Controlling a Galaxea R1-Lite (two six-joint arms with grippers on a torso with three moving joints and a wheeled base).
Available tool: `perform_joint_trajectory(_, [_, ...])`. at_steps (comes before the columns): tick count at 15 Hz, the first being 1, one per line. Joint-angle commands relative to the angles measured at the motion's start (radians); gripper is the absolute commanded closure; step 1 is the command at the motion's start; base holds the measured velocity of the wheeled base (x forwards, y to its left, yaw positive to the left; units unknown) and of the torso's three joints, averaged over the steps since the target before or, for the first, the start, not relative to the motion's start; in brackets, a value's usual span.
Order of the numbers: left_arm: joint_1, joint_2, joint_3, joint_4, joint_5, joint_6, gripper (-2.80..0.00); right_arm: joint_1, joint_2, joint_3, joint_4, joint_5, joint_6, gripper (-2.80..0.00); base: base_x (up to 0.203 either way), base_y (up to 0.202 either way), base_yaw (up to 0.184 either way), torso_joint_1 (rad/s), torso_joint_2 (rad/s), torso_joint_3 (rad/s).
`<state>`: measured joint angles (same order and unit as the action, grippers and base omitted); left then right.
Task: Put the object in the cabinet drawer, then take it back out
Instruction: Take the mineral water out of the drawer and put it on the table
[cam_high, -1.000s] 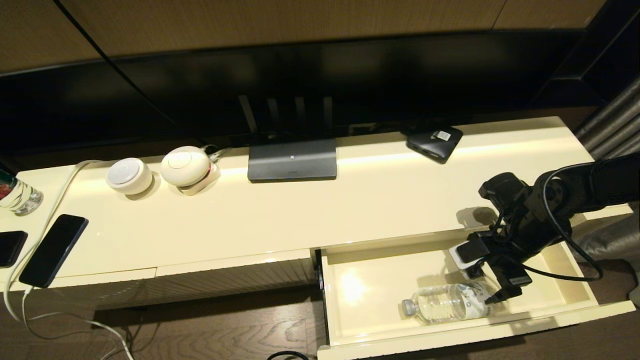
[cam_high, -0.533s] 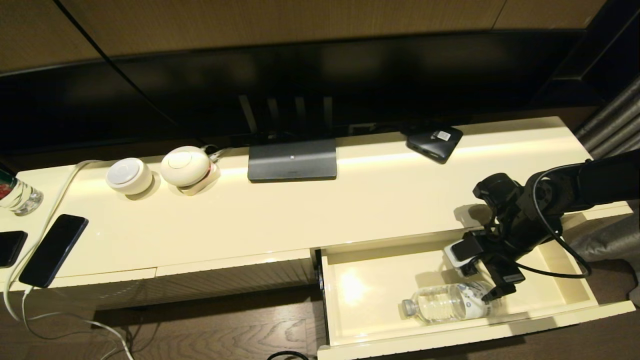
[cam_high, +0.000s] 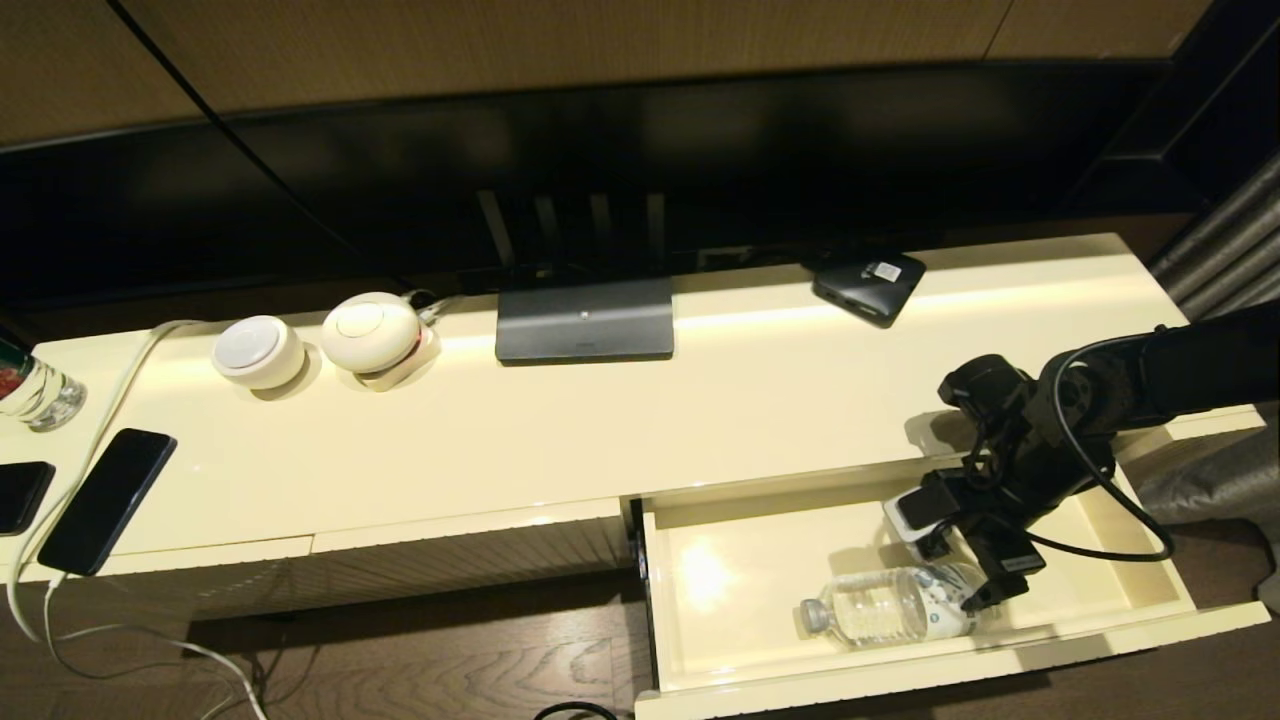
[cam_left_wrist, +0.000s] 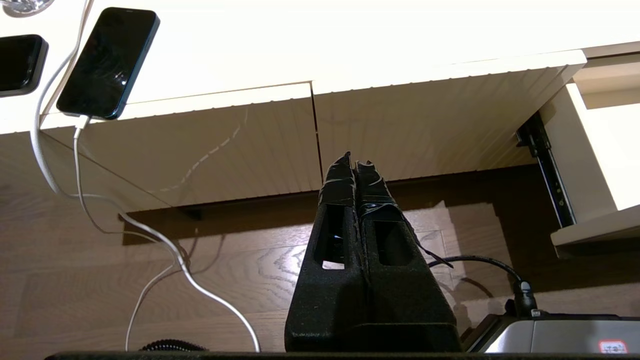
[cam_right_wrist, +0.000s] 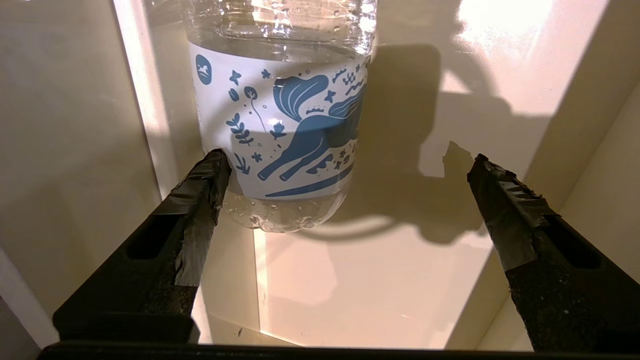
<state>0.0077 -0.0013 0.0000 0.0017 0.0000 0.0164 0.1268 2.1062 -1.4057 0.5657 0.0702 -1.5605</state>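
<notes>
1. Glossy cream cabinet with its tabletop (cam_high: 700, 410) runs below a dark screen and a wood-panelled wall; wooden flooring shows beneath it.
2. One cabinet drawer (cam_high: 1130, 585) stands pulled out at the right end, with a smooth cream interior and shallow walls.
3. One water bottle (cam_high: 880, 605) lies on its side inside the drawer, near the front wall, with its cap pointing toward the drawer's left side.
4. That bottle is small, clear plastic with a pale cap; in the right wrist view its label (cam_right_wrist: 280, 130) is white with a blue printed horse figure, leaves and small flowers, and droplets cling inside the clear wall.
5. One right gripper (cam_high: 975, 590) reaches down into the drawer at the bottle's base end; its jaws stand wide apart and hold nothing, with one finger (cam_right_wrist: 200, 190) just beside the label's edge and the other well clear of the bottle.
6. One left gripper (cam_left_wrist: 356, 167) hangs low before the ribbed cabinet front, jaws pressed together and empty.
7. Two round white devices (cam_high: 258, 350) sit side by side on the tabletop toward the left.
8. Two dark phones lie at the left end, one phone (cam_high: 108, 498) plugged into a white cable.
9. One grey router and one small black box (cam_high: 868, 285) sit along the back.
10. One glass bottle (cam_high: 35, 385) with red on it stands at the far left edge.
</notes>
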Motion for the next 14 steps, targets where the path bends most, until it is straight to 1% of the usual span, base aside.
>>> perform_joint_trajectory(1, [0.0, 0.001, 0.003, 0.0, 0.0, 0.0, 0.0, 0.002, 0.012, 0.001, 0.002, 0.0, 0.002, -2.8, 0.0, 0.0, 0.0, 0.0, 0.0, 0.0])
perform_joint_trajectory(14, [0.0, 0.001, 0.003, 0.0, 0.0, 0.0, 0.0, 0.006, 0.014, -0.005, 0.002, 0.0, 0.002, -2.8, 0.0, 0.0, 0.0, 0.0, 0.0, 0.0])
